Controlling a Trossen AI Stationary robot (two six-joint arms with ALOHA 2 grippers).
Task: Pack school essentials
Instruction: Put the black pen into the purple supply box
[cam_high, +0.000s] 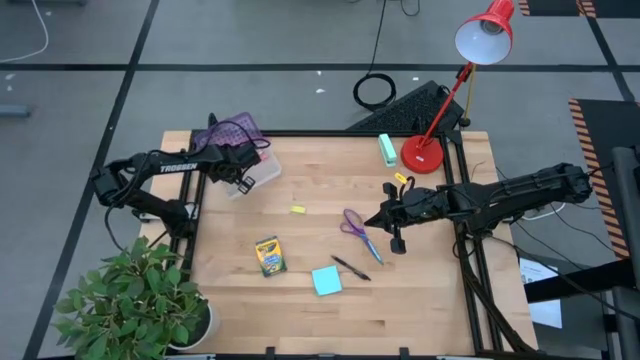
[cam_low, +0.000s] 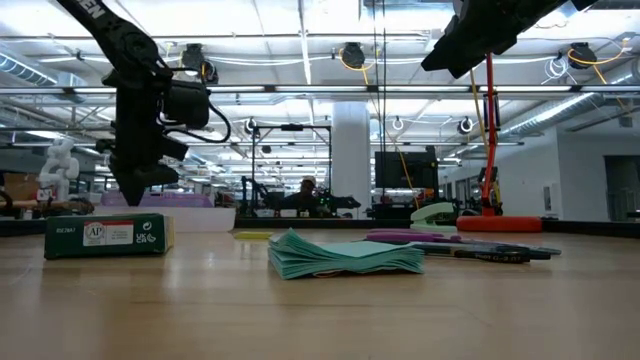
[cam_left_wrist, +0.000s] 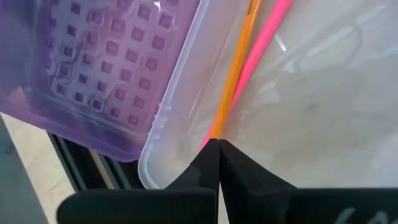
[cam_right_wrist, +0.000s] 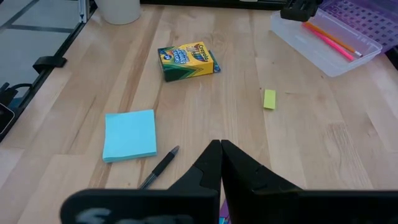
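Clear plastic, my pencil case sits at the table's far left corner with a purple lid beside it; an orange pencil and a pink pen lie touching inside. My left claw hangs over that case, fingers pressed together on nothing. Out on the wood lie a small yellow eraser, a crayon box, a blue sticky-note pad, a black pen and purple-handled scissors. My right claw hovers above the scissors, clenched and empty. "Crayola" reads on the crayon box, "AP" on its end, "TROSSEN" along my left arm. A mint-green block and a red lamp stand at the far right, and a potted plant sits on the near left corner.
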